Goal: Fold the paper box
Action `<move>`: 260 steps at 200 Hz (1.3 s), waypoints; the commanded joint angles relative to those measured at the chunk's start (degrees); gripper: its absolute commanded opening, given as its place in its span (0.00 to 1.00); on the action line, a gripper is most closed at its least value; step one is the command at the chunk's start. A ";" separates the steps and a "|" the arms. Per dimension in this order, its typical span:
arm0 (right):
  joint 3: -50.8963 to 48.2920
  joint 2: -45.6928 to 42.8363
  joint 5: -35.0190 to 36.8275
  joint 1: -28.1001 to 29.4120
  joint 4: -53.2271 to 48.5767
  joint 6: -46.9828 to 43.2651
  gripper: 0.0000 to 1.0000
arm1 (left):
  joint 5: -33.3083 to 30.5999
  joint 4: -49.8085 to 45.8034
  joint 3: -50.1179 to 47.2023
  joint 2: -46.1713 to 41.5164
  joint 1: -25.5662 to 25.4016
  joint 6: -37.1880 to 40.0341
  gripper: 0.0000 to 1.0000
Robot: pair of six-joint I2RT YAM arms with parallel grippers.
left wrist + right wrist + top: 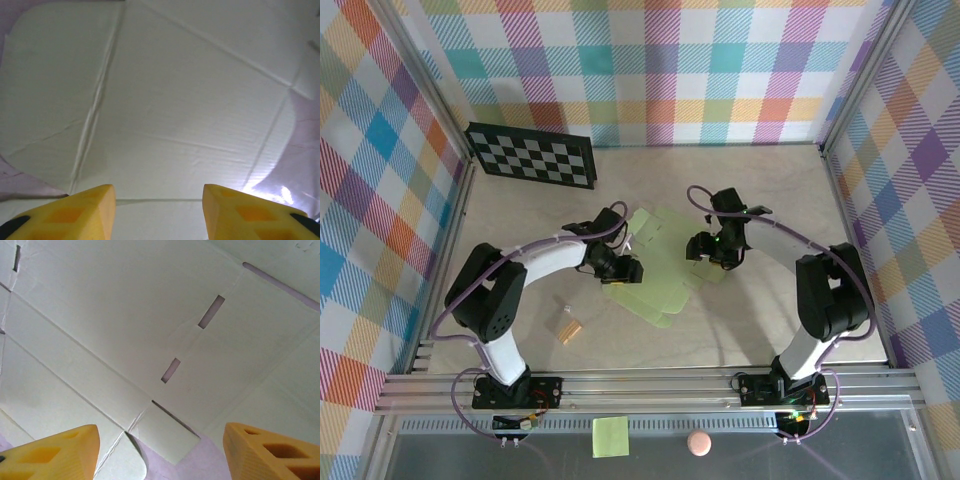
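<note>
- paper box (665, 272) lies pretty much flat mid-table, between the two arms
- left gripper (159, 212) and right gripper (160, 452) hover over it, jaws apart, gripping nothing
- risk imo: thin card slides or buckles off-crease if one side pushes alone

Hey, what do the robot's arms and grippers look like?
The left arm and right arm have chunky black joints, white links and thin lavender cables looping alongside. The left gripper and right gripper each carry two yellow wedge-shaped fingers with square recesses.
</note>
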 commanded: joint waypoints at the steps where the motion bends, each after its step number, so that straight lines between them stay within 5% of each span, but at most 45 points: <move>1: -0.82 2.73 -0.84 -0.21 1.19 0.67 0.67 | 2.35 -2.47 1.51 1.49 0.47 2.66 0.49; 93: 3.78 11.46 1.35 -0.27 3.02 -2.78 0.69 | 10.25 5.58 -9.55 -1.87 -2.40 -4.00 0.48; 162: 8.76 14.08 -6.21 -0.21 4.39 -9.75 0.70 | 10.19 16.82 -17.60 -5.86 -9.18 -14.46 0.49; 260: 9.20 5.25 -8.98 1.59 3.27 -2.99 0.68 | -1.49 13.81 -14.25 -18.59 -5.12 -13.94 0.52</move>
